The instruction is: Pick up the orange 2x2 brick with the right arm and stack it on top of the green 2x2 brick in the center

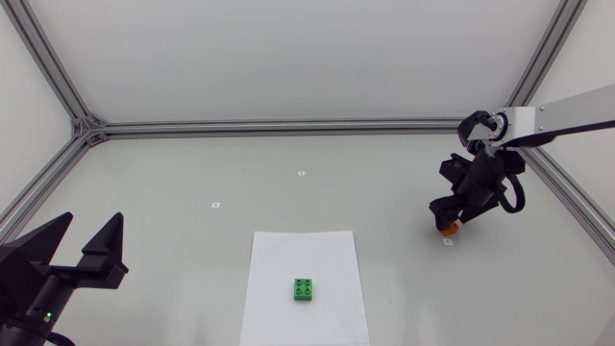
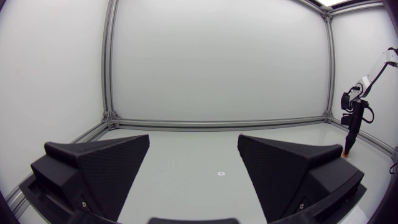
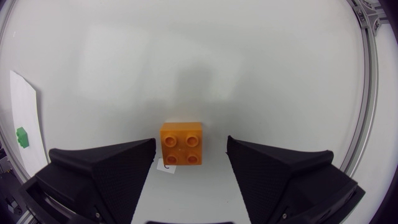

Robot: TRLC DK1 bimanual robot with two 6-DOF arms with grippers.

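The orange 2x2 brick lies studs up on the table, between the tips of my right gripper, whose fingers stand apart and clear of it. From above, only a sliver of the orange brick shows under the right gripper at the right side of the table. The green 2x2 brick sits on a white sheet of paper near the table's front centre; the green brick is also visible far off to the side in the right wrist view. My left gripper rests open at the front left.
An aluminium frame runs along the table's back and sides. Small white markers dot the table surface. The right gripper shows far off in the left wrist view.
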